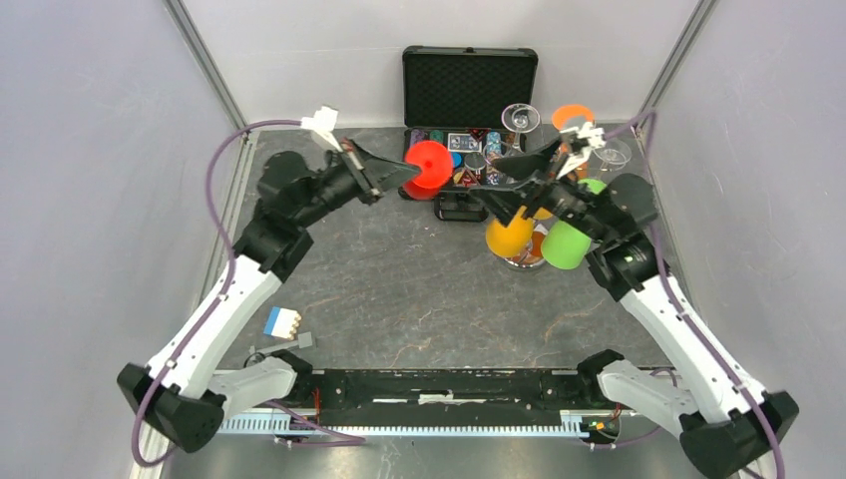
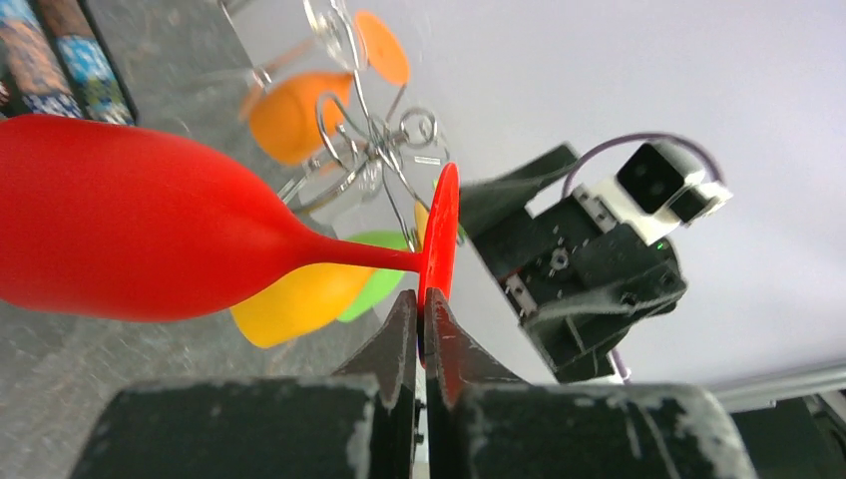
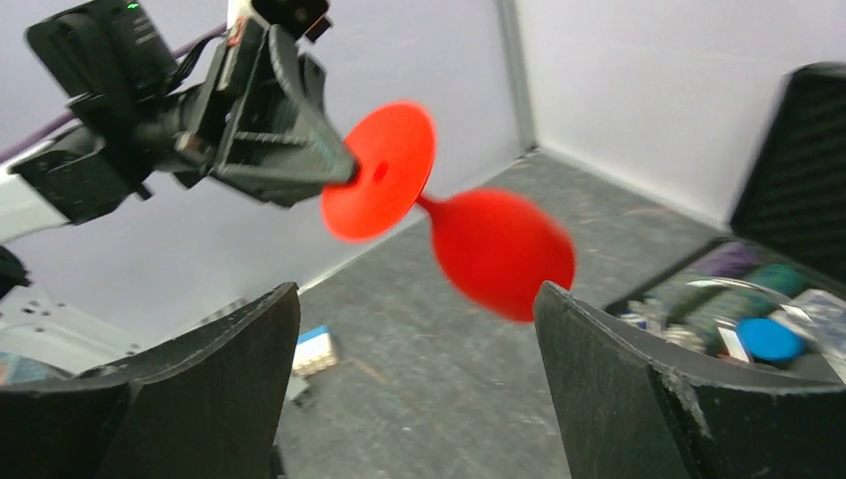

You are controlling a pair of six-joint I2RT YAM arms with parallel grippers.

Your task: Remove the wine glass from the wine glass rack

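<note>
My left gripper [image 1: 407,172] is shut on the rim of the round foot of a red wine glass [image 1: 430,167], holding it in the air upside down, clear of the rack. In the left wrist view the jaws [image 2: 420,296] pinch the foot and the red bowl [image 2: 130,230] points left. The silver wire rack [image 2: 369,150] still carries a yellow-orange glass [image 1: 510,236], a green glass [image 1: 565,244] and clear glasses [image 1: 520,118]. My right gripper [image 1: 491,193] is open and empty beside the rack. It faces the red glass [image 3: 499,249], fingers wide apart [image 3: 416,289].
An open black case [image 1: 469,85] with poker chips stands at the back, just behind the red glass. A small blue-and-white block [image 1: 282,321] lies at the front left. Grey walls enclose the table on three sides.
</note>
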